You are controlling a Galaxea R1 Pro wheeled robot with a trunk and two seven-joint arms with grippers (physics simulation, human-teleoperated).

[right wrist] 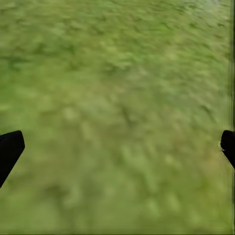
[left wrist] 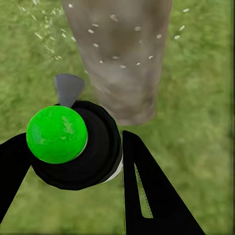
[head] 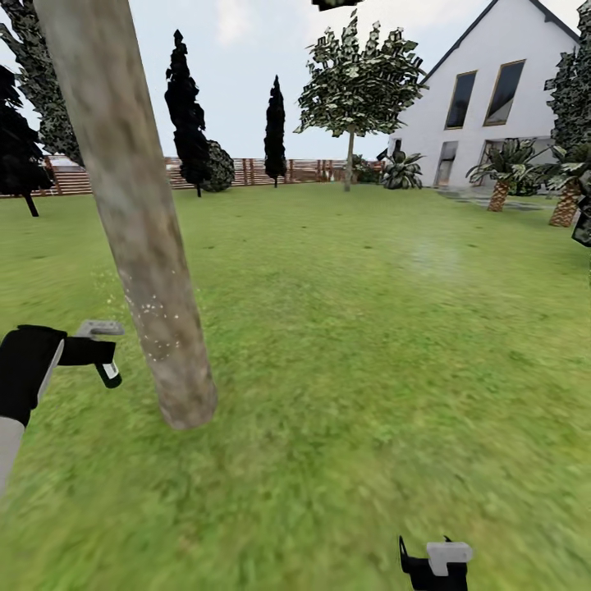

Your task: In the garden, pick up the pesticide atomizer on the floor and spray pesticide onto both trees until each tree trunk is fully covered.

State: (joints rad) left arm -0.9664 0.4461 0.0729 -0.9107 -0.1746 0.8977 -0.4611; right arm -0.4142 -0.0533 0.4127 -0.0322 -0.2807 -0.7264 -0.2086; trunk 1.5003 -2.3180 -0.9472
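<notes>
My left claw [left wrist: 78, 161] pinching atomizer [left wrist: 68, 144] | nozzle faces near trunk [head: 139, 222], droplets speckle it, coverage partial | far tree [head: 355, 74] unsprayed | right claw [right wrist: 117, 147] spread, empty

Black left pincer [head: 103, 361] on grey-white forearm; right pincer [head: 433, 562] black, pale-capped.

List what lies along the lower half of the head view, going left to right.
Left gripper holding the atomizer → tree trunk speckled with white droplets → open lawn → right gripper at the bottom edge.
</notes>
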